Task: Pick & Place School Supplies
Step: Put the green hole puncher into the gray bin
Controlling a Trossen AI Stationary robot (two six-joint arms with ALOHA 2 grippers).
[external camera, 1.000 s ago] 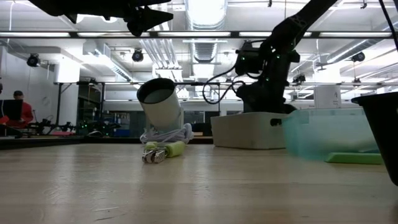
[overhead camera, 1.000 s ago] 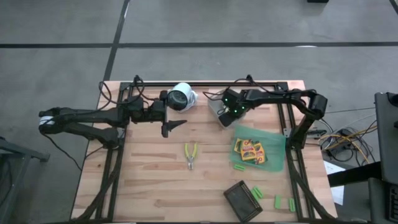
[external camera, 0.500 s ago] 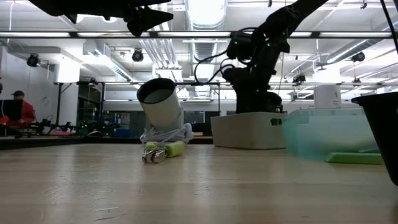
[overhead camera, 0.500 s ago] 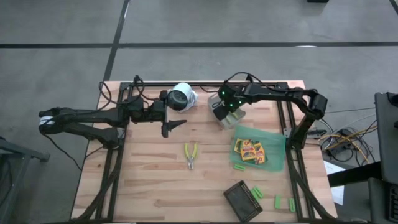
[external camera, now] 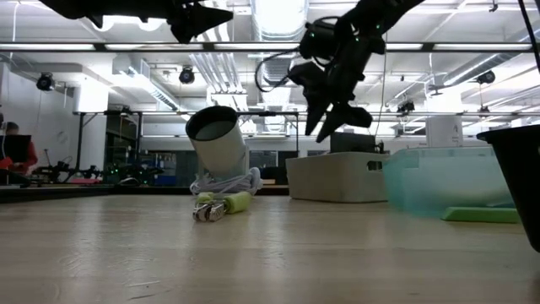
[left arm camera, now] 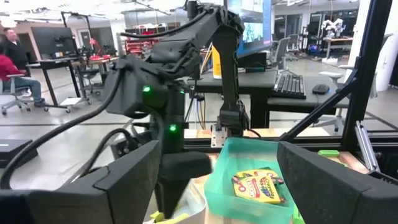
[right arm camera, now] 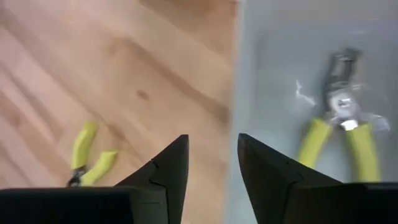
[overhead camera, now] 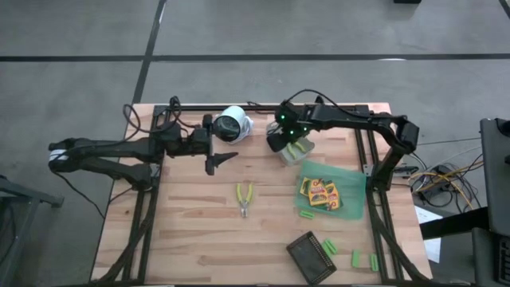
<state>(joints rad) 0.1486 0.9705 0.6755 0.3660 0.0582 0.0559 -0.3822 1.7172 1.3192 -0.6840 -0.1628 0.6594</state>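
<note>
One yellow-handled tool (right arm camera: 341,124) lies inside the translucent grey bin (overhead camera: 293,150). A second yellow-handled tool (overhead camera: 244,198) lies flat on the wood near the table's middle. Yellow packs (overhead camera: 320,193) rest in the green bin (overhead camera: 351,195). Green blocks (overhead camera: 307,214) lie on the table near it. My right gripper (right arm camera: 212,140) hangs above the grey bin's left edge, slanting down, open, with nothing between its fingers. My left gripper (overhead camera: 223,161) waits level and open, high over the table's far left part.
A white cylinder (overhead camera: 233,123) lies tipped at the far edge, between the two grippers. A dark rectangular tray (overhead camera: 311,257) sits near the front edge with more green blocks (overhead camera: 356,259) beside it. Bare wood spreads over the front left of the table.
My right gripper has risen out of the grey bin and shifted a little toward the table's left edge, tipping less steeply. It now stands clear above the bin's rim. The yellow-handled tool on the table has not moved.
</note>
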